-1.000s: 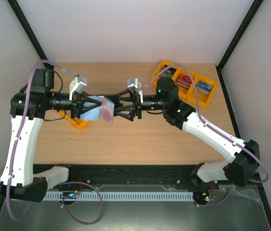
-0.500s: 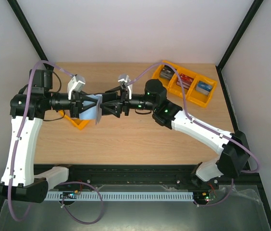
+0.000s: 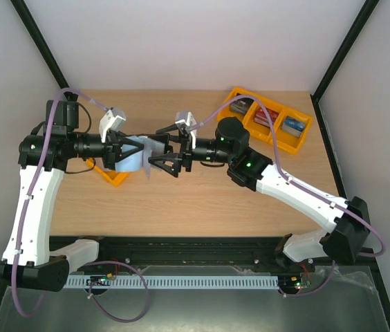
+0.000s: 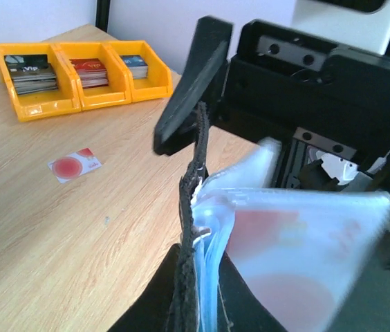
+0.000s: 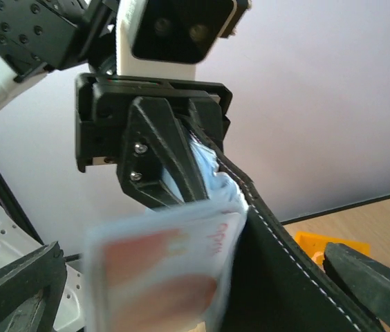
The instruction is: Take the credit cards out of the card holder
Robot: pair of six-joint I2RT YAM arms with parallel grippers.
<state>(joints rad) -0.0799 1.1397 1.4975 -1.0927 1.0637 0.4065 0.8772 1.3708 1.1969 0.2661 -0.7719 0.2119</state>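
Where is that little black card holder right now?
In the top view the card holder is up off the table, left of centre, clamped in the left gripper, with the right gripper open just to its right.

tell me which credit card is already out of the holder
The credit card lying flat on the table near the yellow trays; the others sit inside the card holder.

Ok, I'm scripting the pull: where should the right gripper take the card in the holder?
Probably the card by its free edge, pinched across its flat faces, coming from the side opposite the left gripper: that clamps the card holder, and the pocket faces the open right gripper.
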